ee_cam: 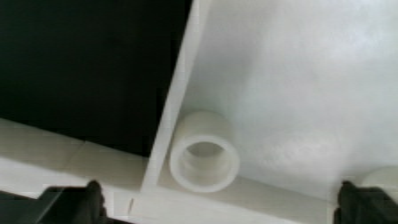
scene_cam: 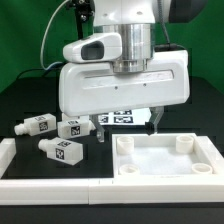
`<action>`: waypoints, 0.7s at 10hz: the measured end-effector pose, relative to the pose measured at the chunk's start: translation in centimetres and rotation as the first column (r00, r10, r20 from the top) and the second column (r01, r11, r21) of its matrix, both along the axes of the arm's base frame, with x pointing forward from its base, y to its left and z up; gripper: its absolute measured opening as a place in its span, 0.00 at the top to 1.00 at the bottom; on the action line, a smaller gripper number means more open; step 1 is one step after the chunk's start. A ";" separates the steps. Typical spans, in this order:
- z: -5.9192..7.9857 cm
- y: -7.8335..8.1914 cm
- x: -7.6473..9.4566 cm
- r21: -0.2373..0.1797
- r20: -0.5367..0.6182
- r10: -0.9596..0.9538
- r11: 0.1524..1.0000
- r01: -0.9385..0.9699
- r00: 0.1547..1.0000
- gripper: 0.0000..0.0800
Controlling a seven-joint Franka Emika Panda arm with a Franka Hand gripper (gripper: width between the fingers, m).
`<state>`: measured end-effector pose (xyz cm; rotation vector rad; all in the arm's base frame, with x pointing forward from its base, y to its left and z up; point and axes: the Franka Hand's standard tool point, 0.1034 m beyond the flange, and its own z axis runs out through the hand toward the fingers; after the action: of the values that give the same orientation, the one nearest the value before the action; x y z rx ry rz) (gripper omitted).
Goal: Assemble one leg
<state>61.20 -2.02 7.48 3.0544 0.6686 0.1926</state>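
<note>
Three legs lie on the black table at the exterior view's left: one (scene_cam: 38, 125), one (scene_cam: 73, 129) and one nearer the front (scene_cam: 62, 150). All are stubby white pegs with black-and-white tags. The white tabletop (scene_cam: 170, 165) with round corner sockets lies at the exterior view's right. My gripper (scene_cam: 129, 123) hangs open and empty above the gap between the legs and the tabletop, over the tabletop's near-left edge. In the wrist view the gripper (ee_cam: 222, 205) is wide open, with the tabletop (ee_cam: 302, 80) and one round socket (ee_cam: 205, 160) below it. No leg shows in the wrist view.
A white rail (scene_cam: 60, 186) runs along the table's front and up the exterior view's left side (scene_cam: 5, 150). The marker board (scene_cam: 122, 118) lies behind the gripper, partly hidden. A green backdrop stands at the back.
</note>
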 end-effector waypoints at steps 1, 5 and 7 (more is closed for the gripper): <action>0.0 -2.1 -0.4 -0.021 -0.004 0.057 0.998 -0.057 0.998 0.19; -0.6 -5.4 -2.3 -0.077 -0.003 0.213 0.974 -0.213 0.977 0.19; -0.7 -5.3 -2.4 -0.073 -0.010 0.206 0.976 -0.206 0.979 0.19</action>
<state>58.82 -7.34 6.77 2.9128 0.9702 0.1619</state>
